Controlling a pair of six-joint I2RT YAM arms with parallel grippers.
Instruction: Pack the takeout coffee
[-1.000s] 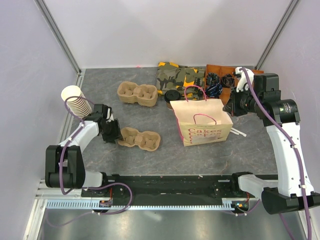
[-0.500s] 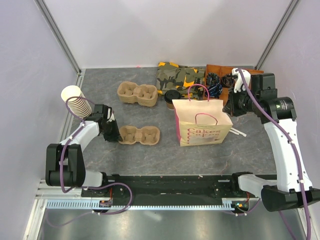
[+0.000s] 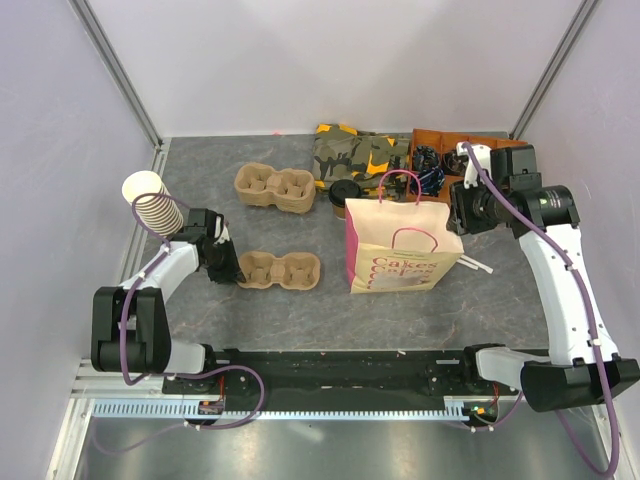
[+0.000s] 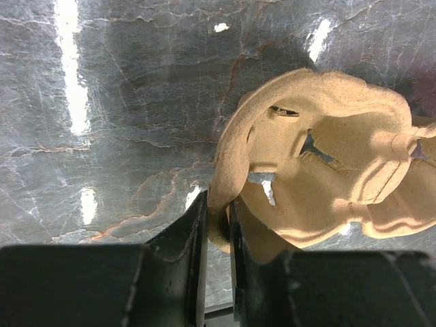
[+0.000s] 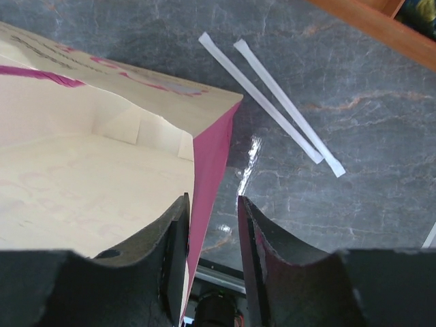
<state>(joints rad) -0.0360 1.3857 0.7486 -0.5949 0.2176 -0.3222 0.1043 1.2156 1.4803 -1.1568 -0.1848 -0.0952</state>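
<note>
Left gripper [image 4: 216,212]: pinches the rim of the brown moulded-pulp cup carrier [image 4: 327,163], centre left.
Right gripper [image 5: 212,225]: jaws parted astride the edge of the white-and-pink paper bag [image 5: 82,170].
Coffee: black-lidded tan paper cup [image 3: 346,190], upper centre, just behind the bag.
Care: move the carrier level, since its thin rim may tear.

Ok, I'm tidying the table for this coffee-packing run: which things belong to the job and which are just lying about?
Job:
- takeout coffee
- paper bag
- near cup carrier, its rim pinched by the left gripper

Probably lying about:
- far cup carrier
- stack of cups
- camouflage cloth
- orange tray
- two wrapped straws
</note>
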